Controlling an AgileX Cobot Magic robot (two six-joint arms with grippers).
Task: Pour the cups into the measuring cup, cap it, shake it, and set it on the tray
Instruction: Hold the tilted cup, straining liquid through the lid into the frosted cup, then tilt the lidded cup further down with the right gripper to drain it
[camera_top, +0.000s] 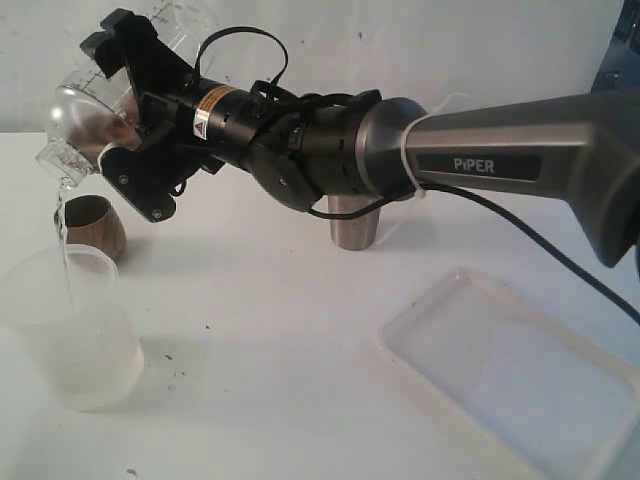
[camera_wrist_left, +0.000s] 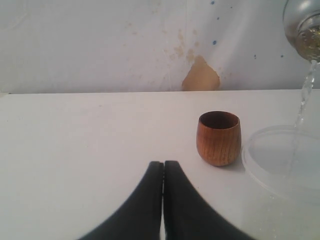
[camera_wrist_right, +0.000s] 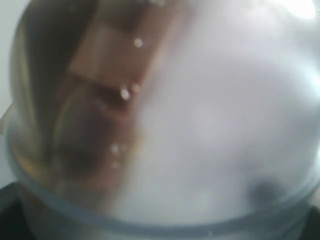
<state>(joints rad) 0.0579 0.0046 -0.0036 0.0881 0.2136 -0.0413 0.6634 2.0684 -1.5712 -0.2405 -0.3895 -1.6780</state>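
Right end effector (camera_top: 120, 108) clamped on tilted measuring cup (camera_top: 182, 20).
Cup cropped at frame edge; right wrist view blurred; left end effector (camera_wrist_left: 163, 170) jaws together.

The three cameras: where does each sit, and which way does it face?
Exterior: off the arms, looking across the table to the wall; shows the right arm and right gripper tilting the clear cup.
Left wrist: low over the table, facing the wall; shows the shut left gripper.
Right wrist: against the clear cup, all blur.
Shared: exterior and left wrist both show the wooden cup, frosted cup and poured stream.
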